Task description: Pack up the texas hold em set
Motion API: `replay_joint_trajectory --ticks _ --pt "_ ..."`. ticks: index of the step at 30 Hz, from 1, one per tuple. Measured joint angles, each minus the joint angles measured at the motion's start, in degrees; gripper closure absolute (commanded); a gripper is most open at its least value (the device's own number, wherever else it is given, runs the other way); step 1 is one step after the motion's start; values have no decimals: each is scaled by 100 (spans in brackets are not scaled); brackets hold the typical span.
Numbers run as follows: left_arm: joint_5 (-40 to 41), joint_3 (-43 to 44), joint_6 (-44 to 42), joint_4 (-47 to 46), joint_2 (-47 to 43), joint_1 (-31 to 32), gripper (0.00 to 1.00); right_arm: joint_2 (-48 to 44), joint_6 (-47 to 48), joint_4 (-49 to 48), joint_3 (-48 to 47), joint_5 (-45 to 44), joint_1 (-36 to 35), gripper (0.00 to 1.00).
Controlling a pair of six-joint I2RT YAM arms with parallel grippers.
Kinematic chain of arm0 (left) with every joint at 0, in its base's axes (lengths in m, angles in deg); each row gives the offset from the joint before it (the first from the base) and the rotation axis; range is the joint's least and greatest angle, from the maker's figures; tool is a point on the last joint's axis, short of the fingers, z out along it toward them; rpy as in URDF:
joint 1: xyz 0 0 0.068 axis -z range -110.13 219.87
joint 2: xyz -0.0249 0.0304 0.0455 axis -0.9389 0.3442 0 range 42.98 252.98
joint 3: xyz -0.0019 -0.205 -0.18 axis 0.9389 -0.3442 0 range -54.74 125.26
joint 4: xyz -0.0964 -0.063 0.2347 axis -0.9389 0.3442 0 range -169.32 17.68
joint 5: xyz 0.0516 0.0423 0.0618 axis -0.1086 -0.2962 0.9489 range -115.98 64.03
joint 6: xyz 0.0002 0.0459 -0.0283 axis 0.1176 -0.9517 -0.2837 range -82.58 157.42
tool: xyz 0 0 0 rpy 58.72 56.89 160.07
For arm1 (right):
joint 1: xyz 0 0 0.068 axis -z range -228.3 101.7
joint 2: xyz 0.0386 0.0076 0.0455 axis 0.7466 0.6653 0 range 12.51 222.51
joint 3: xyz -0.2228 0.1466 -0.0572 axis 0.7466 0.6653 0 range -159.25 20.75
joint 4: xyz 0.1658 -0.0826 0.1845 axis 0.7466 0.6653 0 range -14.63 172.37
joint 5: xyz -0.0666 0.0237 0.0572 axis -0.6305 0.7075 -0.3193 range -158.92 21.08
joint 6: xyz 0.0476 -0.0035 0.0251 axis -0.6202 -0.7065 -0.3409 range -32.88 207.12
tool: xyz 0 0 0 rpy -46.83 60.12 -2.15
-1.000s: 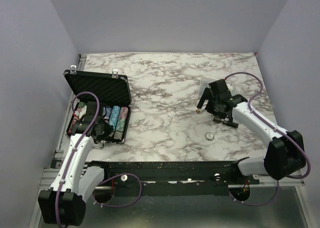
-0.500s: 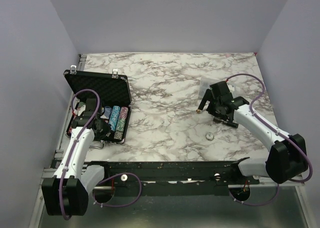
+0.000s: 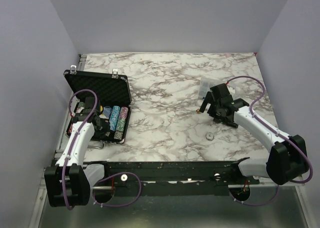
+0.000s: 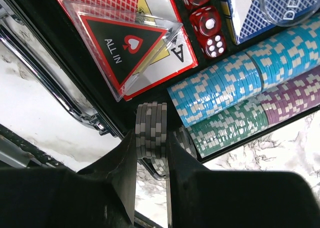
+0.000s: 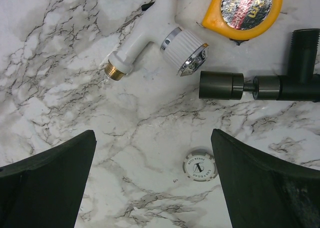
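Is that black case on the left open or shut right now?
Open. The case has its lid raised toward the back, showing its foam lining, and the rows of chips lie uncovered inside.

The left pincer (image 4: 151, 145) nips a grey chip stack (image 4: 151, 119) between narrowed fingers; the right pincer (image 5: 152, 138) hangs spread wide, facing downward

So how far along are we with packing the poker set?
Mostly packed: blue, teal and purple chip rows, red dice and the ALL IN plaque sit in the black case. In hand: the left gripper clamps a grey chip stack at the case's edge. Left: seat it, fetch the lone white chip near the open right gripper, close the case.
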Motion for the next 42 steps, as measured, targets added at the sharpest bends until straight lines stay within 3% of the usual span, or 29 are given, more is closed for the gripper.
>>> replay_joint_trajectory --ticks 8,13,18,29,36,42 --pt "-275 -35 313 -151 328 -149 100 -4 -2 -2 59 -4 0 1" --pt "-407 -74 457 -212 413 -168 82 -4 -2 0 107 -4 0 1" --pt "-468 -177 562 -330 459 -184 75 -4 0 -2 111 -4 0 1" --pt "-479 -284 660 -369 444 -267 46 -11 0 -4 195 0 0 2" --pt "-531 -236 614 -181 243 -260 38 -111 -2 -2 225 2 0 2" --pt "-529 -227 540 -127 221 -269 40 -142 -4 22 225 2 0 3"
